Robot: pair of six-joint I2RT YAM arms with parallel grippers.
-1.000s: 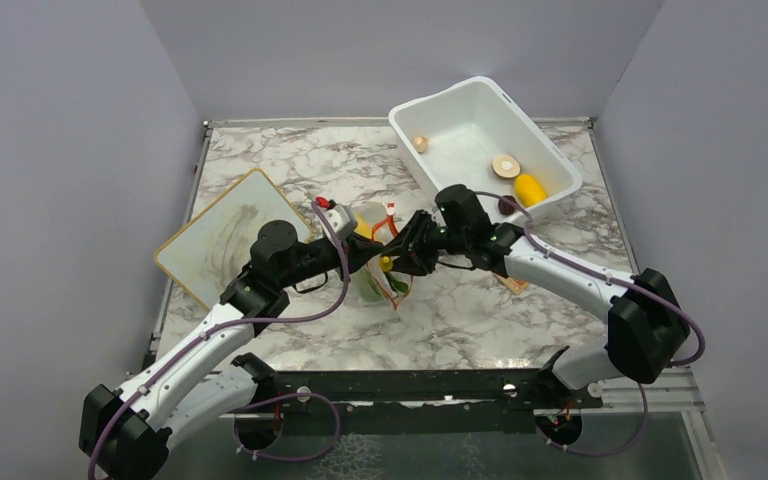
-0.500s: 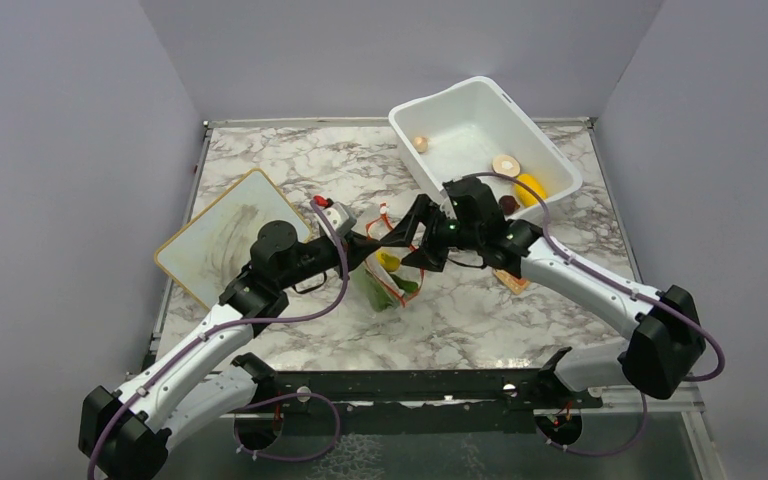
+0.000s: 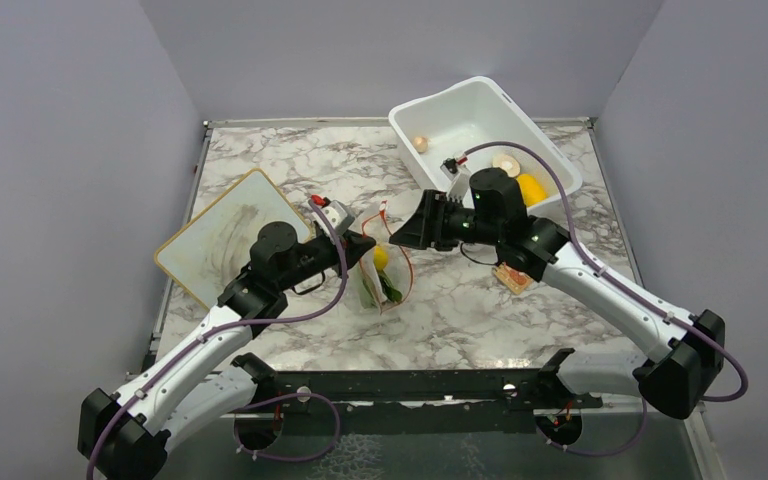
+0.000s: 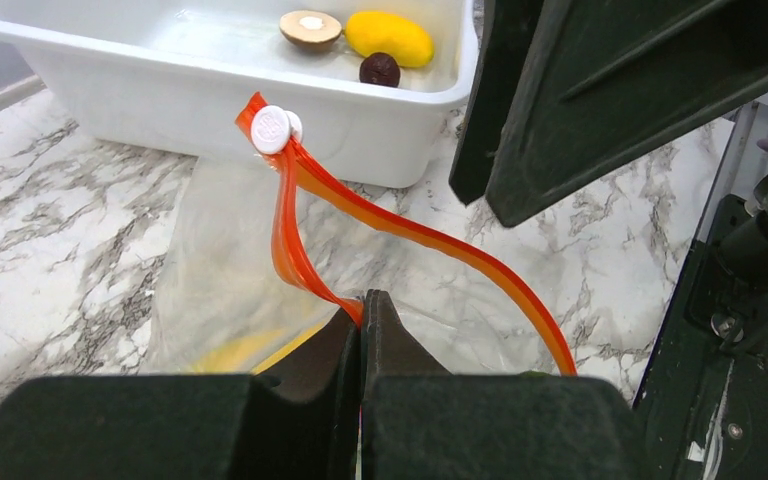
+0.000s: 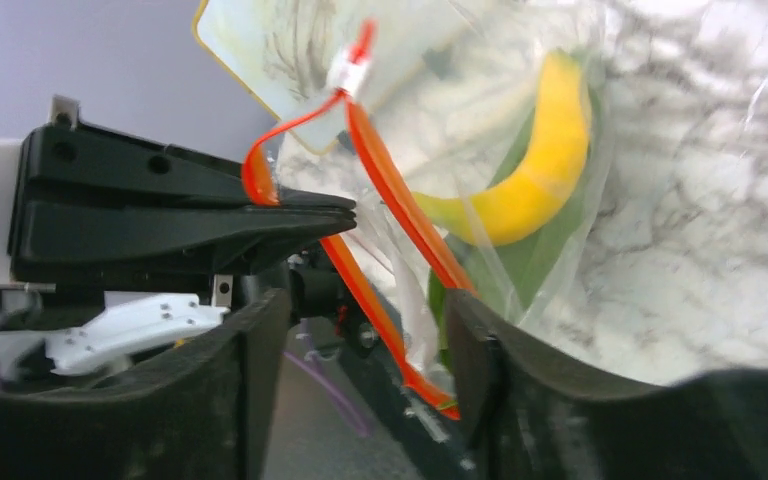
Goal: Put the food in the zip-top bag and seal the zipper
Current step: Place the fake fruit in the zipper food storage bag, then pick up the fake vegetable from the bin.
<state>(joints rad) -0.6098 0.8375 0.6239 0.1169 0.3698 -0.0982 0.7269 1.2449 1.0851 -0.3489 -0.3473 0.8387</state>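
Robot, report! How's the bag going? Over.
Left gripper shut on zipper. Right gripper open, off the bag. Banana inside, zipper unsealed. Yellow fruit in tub.

- Closed in by plain lilac-grey walls (image 3: 400, 50) beyond and beside the left gripper (image 3: 360, 247) and right gripper (image 3: 406, 226).
- Floored beneath both by a white, grey-veined marble table (image 3: 480, 310).
- Edged on the near side by a dark metal rail (image 3: 410, 385).
- Lit softly, evenly.
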